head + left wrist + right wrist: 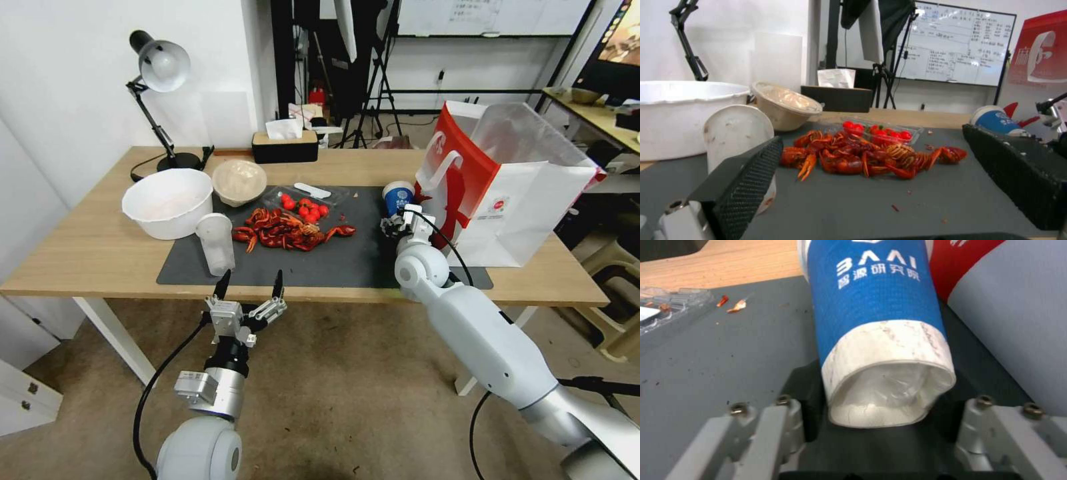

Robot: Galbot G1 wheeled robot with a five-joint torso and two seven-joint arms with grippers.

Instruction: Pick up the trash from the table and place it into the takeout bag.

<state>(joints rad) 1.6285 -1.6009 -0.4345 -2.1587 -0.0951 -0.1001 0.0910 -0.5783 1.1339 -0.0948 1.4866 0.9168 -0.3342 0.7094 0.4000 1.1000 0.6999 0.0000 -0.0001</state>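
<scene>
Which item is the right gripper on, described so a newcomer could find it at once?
Start at the takeout bag, standing on the table's right end. Just left of its red side, on the dark grey mat, sits the blue paper cup, between the closing fingers of the right gripper. It is the only blue item; the translucent plastic cup near the left gripper is colourless.

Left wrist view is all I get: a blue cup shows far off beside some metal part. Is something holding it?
Observer: Not yet, the right gripper is closing on the blue paper cup, near its bottom.
Operator: Where's the bag?
Observer: The takeout bag stands upright just beside the cup, its mouth open.
Operator: And my own camera's arm?
Observer: The left gripper hovers open at the table's near edge, in front of the translucent plastic cup.
</scene>
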